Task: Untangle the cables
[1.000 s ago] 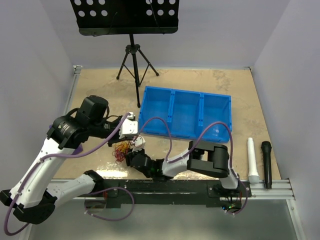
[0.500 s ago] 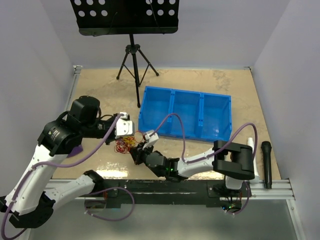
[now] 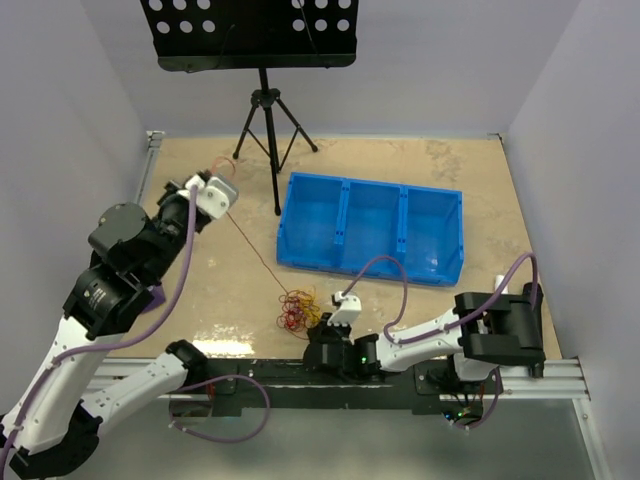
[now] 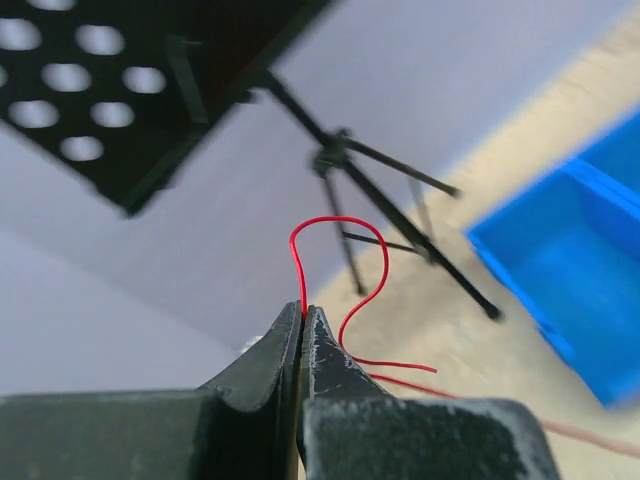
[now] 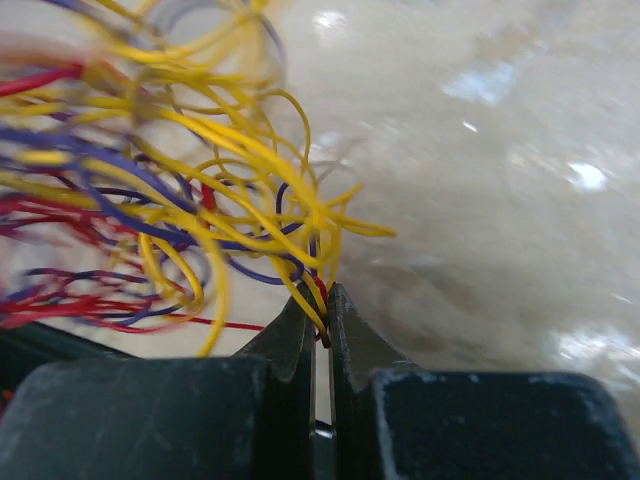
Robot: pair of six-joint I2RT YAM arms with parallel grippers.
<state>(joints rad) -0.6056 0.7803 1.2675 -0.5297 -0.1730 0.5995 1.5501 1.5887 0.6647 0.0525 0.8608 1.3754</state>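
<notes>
We see the left gripper pinched fully shut on a red wire. In its wrist view the wire rises from the fingertips, loops over and drops back down to the right. The stand and the blue bin are blurred behind it.

From above, this gripper sits in the upper left of the frame, raised over the table. The red wire runs from it in a nearly straight line, slanting down and right to the tangle. The tangle lies at the lower centre of the frame, below the bin's lower left corner and apart from it.

The right gripper is low in the frame at the tangle's right edge. Its fingers are closed to a thin slit, nipping a few yellow and red strands at the fringe of the tangle. In its wrist view the tangle fills the upper left as crossing loops of yellow, purple and red, and we cannot follow any single strand through it. The bare, glossy table takes up the right half.
</notes>
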